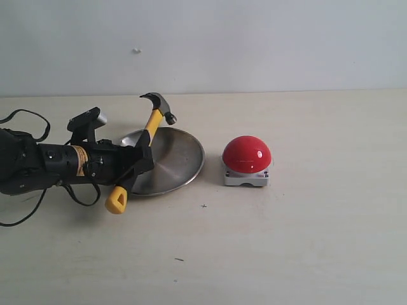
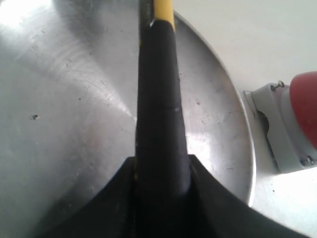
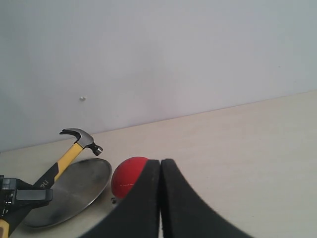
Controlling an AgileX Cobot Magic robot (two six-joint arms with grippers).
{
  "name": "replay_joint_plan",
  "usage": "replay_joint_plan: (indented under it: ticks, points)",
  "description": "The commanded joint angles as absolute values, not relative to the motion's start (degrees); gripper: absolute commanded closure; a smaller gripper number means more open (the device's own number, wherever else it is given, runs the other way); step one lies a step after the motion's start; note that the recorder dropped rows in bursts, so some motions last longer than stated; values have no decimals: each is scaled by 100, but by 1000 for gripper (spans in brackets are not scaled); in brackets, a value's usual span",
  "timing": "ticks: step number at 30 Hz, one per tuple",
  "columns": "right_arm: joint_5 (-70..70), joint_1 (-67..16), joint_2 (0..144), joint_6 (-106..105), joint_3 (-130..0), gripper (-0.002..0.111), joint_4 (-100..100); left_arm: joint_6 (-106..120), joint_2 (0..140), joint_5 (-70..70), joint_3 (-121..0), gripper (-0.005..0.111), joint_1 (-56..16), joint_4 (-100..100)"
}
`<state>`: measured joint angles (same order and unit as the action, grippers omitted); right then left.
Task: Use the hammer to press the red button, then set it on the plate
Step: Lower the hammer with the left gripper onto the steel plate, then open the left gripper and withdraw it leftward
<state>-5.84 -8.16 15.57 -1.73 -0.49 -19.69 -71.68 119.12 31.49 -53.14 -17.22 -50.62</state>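
Observation:
My left gripper [image 1: 141,160] is shut on the hammer [image 1: 154,121], gripping its black handle [image 2: 161,119] near the middle. The hammer slants over the silver plate [image 1: 181,159], with its dark head [image 1: 160,103] raised above the plate's far side and its yellow end [image 1: 116,200] low in front of the plate. The red button [image 1: 247,153] sits on its grey-white base to the right of the plate, apart from the hammer. In the left wrist view the plate [image 2: 64,99] lies under the handle and the button [image 2: 308,106] is at the edge. My right gripper [image 3: 160,166] is shut and empty; beyond it I see the button [image 3: 125,178].
The left arm [image 1: 44,166] and its loose black cables [image 1: 25,117] lie over the table's left side. The pale table meets a plain wall [image 1: 254,44] at the back. The right wrist view also shows the hammer [image 3: 74,144] and plate [image 3: 74,191].

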Motion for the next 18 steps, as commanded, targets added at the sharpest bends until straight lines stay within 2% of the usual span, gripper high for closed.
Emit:
replay_joint_plan:
  ticks: [1, 7, 14, 18]
  points:
    - [-584, -802, 1531, -182, -30, 108, -1954, -7104, 11867, 3451, -5396, 73, -1738, -5036]
    - [-584, -802, 1531, -182, -30, 108, -1954, -7104, 11867, 3451, -5396, 67, -1738, -5036]
    - [-584, -802, 1531, -182, -30, 108, -1954, -7104, 11867, 3451, -5396, 50, -1738, -5075]
    - [-584, -802, 1531, -182, -30, 108, -1954, -7104, 11867, 3451, -5396, 50, -1738, -5075]
